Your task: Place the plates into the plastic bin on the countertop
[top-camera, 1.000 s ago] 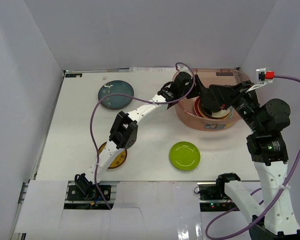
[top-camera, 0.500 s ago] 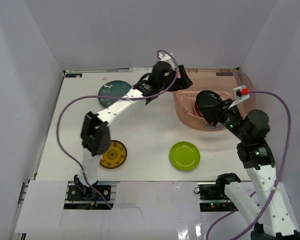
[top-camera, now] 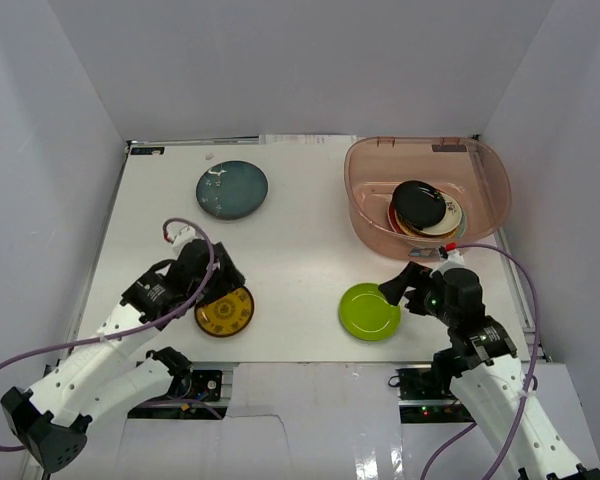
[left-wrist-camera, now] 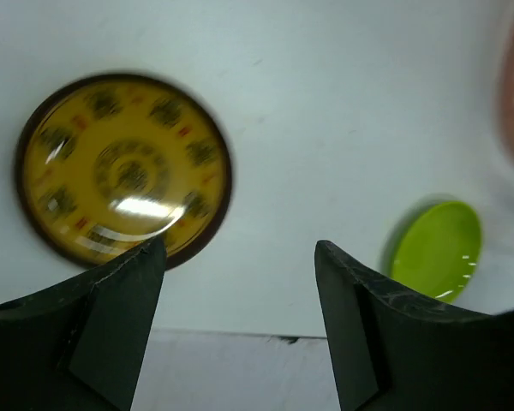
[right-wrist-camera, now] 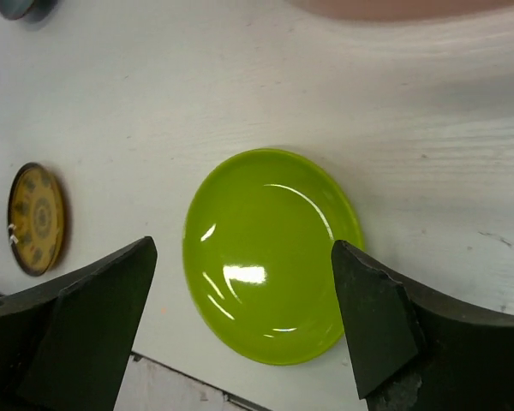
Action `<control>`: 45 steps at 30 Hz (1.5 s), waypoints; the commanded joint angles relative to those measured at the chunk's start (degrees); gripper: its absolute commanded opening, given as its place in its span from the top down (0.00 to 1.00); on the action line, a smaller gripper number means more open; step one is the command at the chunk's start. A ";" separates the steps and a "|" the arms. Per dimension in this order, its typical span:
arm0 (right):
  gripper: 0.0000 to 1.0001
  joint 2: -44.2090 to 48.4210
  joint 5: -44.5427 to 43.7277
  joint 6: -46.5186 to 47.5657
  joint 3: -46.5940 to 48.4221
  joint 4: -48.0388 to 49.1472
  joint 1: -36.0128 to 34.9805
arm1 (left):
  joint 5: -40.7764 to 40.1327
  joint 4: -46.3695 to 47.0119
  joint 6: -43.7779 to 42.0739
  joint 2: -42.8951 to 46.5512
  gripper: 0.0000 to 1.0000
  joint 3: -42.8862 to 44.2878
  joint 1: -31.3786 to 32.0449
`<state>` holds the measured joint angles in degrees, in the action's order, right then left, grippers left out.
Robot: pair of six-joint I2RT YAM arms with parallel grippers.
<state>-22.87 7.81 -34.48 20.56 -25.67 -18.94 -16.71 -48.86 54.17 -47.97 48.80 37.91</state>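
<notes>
A lime green plate (top-camera: 369, 311) lies flat on the white countertop (top-camera: 300, 250); my right gripper (top-camera: 398, 290) hovers open just above it, its jaws spanning the plate (right-wrist-camera: 270, 253) in the right wrist view, touching nothing (right-wrist-camera: 242, 247). A yellow-brown patterned plate (top-camera: 226, 311) lies at the near left, and my left gripper (top-camera: 220, 290) stands open over its far edge, empty (left-wrist-camera: 240, 248). A teal plate (top-camera: 232, 190) sits at the far left. The pinkish plastic bin (top-camera: 360, 215) at the far right holds a stack of plates topped by a glossy black one (top-camera: 420, 204).
White walls enclose the countertop on three sides. The near table edge runs just below both plates (left-wrist-camera: 240, 342). The green plate (left-wrist-camera: 437, 250) also shows at the right of the left wrist view. Purple cables trail from both arms.
Both arms have drawn back from the bin to the near side of the table. The right gripper has let go of the black plate onto the stack and opened.
</notes>
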 commanded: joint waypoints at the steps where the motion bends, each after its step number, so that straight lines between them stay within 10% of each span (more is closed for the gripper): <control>1: 0.11 1.25 -11.76 -5.93 -2.17 -5.35 -0.22 | -3.41 -19.13 14.36 4.89 0.19 -2.39 -0.29; 11: 0.18 -5.68 -10.99 -7.97 -7.36 -2.29 -0.31 | -4.30 -31.74 20.71 -1.87 0.16 -3.00 -0.38; 24: 0.92 -12.28 2.02 -9.38 -15.28 15.82 -0.31 | -3.23 -28.84 28.08 -6.52 0.22 -7.75 -0.47; 41: 0.92 -13.60 10.47 0.11 13.09 17.06 -3.03 | -3.85 -3.26 33.10 -6.00 0.21 -24.18 -0.91; 45: 0.92 -17.46 0.39 4.59 21.35 16.63 -2.95 | -4.47 3.15 31.96 -6.35 0.40 -26.73 -0.91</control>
<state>-38.57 14.87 -34.96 36.56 -10.31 -21.82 -21.04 -55.27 81.80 -53.41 25.93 37.23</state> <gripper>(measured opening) 0.078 0.631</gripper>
